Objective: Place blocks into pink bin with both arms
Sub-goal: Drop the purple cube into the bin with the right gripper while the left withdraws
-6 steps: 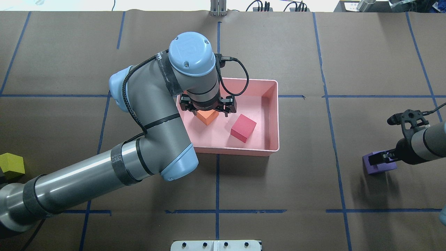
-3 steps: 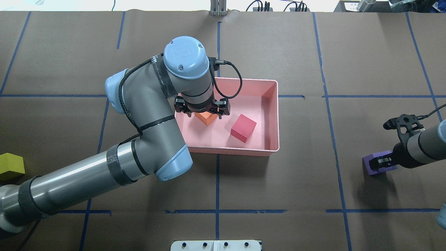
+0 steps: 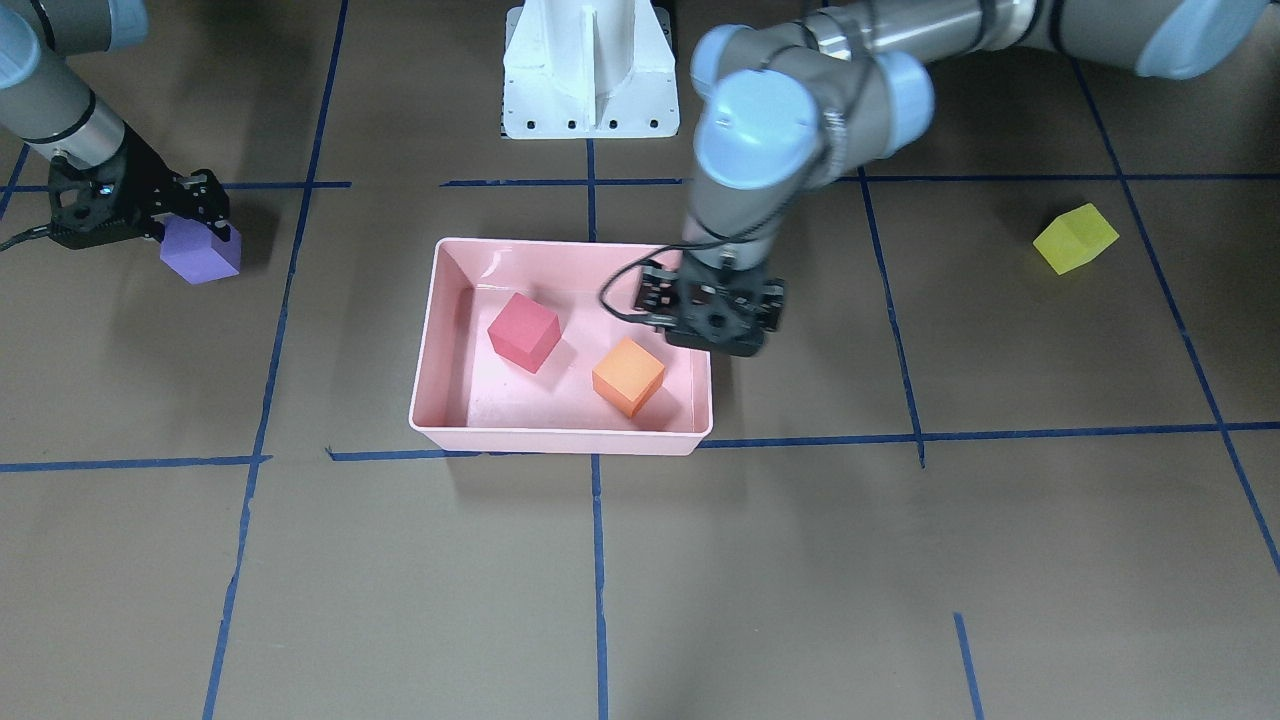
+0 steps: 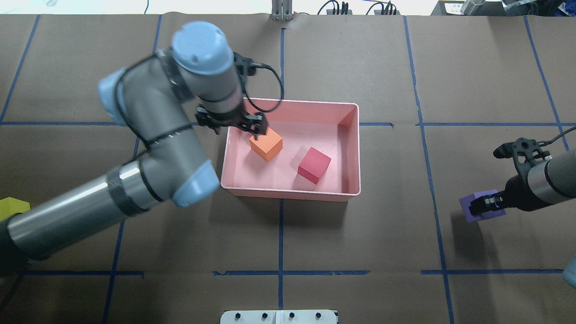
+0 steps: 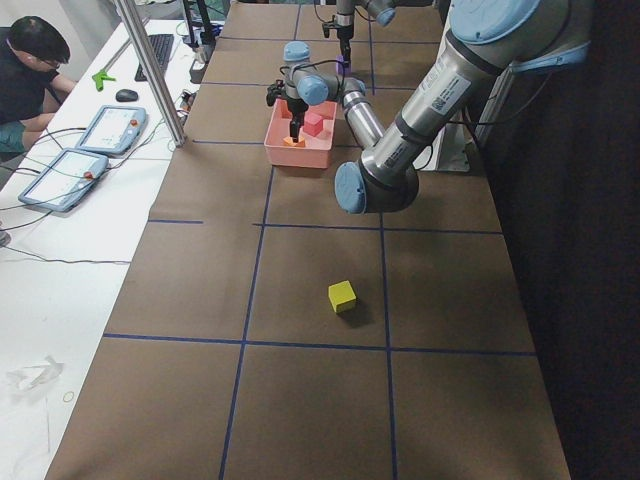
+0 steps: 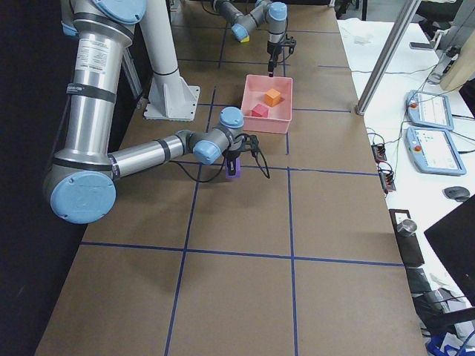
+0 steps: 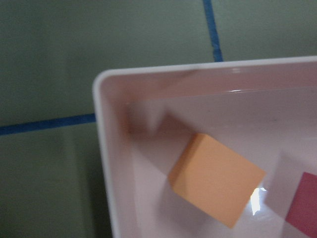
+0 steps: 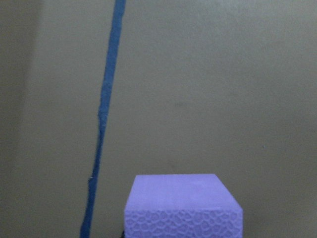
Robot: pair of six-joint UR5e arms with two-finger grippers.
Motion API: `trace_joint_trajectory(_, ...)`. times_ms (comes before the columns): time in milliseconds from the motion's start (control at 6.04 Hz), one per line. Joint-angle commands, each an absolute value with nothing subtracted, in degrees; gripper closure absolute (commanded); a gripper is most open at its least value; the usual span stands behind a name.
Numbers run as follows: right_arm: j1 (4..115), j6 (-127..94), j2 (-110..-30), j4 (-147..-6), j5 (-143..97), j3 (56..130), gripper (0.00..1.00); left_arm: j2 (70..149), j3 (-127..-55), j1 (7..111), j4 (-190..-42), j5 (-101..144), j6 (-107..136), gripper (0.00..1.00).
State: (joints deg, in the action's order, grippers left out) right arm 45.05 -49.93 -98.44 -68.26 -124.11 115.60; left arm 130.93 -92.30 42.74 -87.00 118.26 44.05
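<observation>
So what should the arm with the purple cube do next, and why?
Probably carry it sideways toward the pink bin. The right claw is shut on the purple cube, which is well outside the bin, while the red cube and the orange cube already lie inside it, with bare floor left on the bin's side nearest that arm.

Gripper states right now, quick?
Left gripper: open, empty, over the shallow pink plastic bin.
Right gripper: shut on the small purple foam cube.
</observation>
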Motion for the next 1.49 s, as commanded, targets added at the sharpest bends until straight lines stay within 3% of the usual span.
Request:
trace_joint_trajectory(0, 46.93, -52.97, -84.72, -86.83, -125.68, 119.08, 0.47, 119.07, -99.98, 51.29, -87.01, 123.03, 26.72, 0.0)
trace_joint_trajectory(497, 45.01, -68.67, -61.41, -107.72, -124.64, 117.0, 0.47, 100.59, -112.64, 57.74, -88.77, 126.03, 14.24, 0.0)
trace_joint_trajectory(828, 40.19, -78.89, -49.36, -106.88, -118.59, 105.1, 0.45, 91.46, -116.01, 57.75, -96.36, 126.12, 14.15, 0.0)
trace_joint_trajectory(1159, 38.16, -84.35, -43.17, -97.6, -115.43, 91.11, 0.43, 86.06, -116.1, 57.83, -102.82, 128.21, 14.15, 0.0)
trace_joint_trajectory(1325, 37.88, -83.68, -42.98, -97.21, -114.18, 90.36, 0.11, 86.05, -116.1, 57.83, -102.83, 128.32, 14.24, 0.0)
